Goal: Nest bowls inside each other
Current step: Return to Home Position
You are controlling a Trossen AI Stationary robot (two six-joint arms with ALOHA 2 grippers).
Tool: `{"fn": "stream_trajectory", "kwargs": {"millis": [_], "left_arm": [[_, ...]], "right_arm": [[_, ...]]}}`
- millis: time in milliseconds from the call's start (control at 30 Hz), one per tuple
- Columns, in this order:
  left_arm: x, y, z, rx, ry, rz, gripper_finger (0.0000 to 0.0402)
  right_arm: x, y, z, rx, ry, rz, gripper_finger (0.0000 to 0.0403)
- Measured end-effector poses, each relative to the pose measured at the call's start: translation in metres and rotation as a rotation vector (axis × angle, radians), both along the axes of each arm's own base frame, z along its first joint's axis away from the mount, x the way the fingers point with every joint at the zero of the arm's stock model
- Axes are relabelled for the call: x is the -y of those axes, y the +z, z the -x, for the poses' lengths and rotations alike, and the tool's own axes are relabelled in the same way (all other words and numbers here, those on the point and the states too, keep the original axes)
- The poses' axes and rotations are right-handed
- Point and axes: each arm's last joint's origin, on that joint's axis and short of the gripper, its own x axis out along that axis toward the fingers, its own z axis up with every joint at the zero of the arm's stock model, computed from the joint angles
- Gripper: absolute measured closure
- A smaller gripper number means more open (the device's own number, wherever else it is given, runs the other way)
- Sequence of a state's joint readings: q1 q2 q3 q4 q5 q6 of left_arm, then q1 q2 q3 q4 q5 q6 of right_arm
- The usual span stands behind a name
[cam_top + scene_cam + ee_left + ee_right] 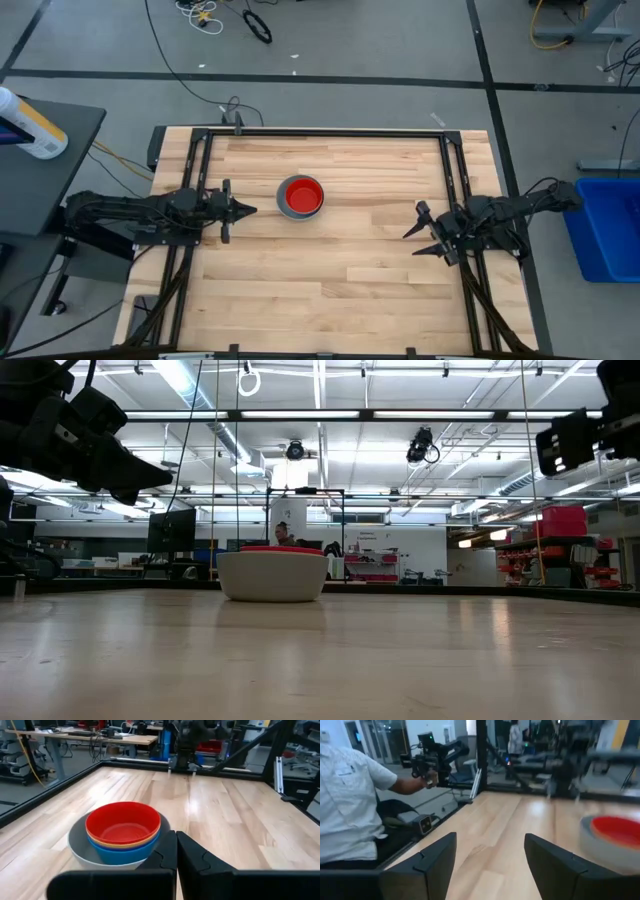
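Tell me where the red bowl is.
In the high view, the red bowl sits topmost, nested in the grey bowl, near the middle of the table, nearer the left arm.

Only edges show of the bowls (120,852) nested under the red bowl (123,824).

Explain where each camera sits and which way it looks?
High view: overhead, straight down on the table; shows left end effector and right end effector.
Low view: table height, level into the room; arms at upper corners.
Left wrist view: on the left arm, facing the bowl stack; its shut fingers show.
Right wrist view: on the right arm; open fingers, a person beyond.
All four show the bowl stack.
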State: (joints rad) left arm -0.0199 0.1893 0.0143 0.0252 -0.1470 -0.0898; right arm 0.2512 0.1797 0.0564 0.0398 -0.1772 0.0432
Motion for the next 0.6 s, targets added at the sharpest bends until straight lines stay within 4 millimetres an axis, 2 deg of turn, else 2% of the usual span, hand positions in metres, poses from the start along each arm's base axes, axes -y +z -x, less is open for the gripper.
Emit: {"fn": "stream_trajectory", "kwargs": {"millis": [133,267,400,600], "left_arm": [[-0.002,0.000,0.000,-0.002,0.005,0.006,0.0401],[-0.002,0.000,0.000,-0.003,0.008,0.013,0.0401],[-0.002,0.000,0.000,0.005,0.011,0.031,0.0401],[-0.002,0.002,0.002,0.028,0.015,0.036,0.0401]], "right_arm": [[0.004,0.013,0.009,0.051,-0.042,0.056,0.0167],[0.009,0.019,0.017,0.074,-0.156,0.088,0.0174],[0.011,0.014,0.014,0.095,-0.246,0.128,0.0180],[0.010,-0.002,0.008,0.130,-0.267,0.147,0.0182]]}}
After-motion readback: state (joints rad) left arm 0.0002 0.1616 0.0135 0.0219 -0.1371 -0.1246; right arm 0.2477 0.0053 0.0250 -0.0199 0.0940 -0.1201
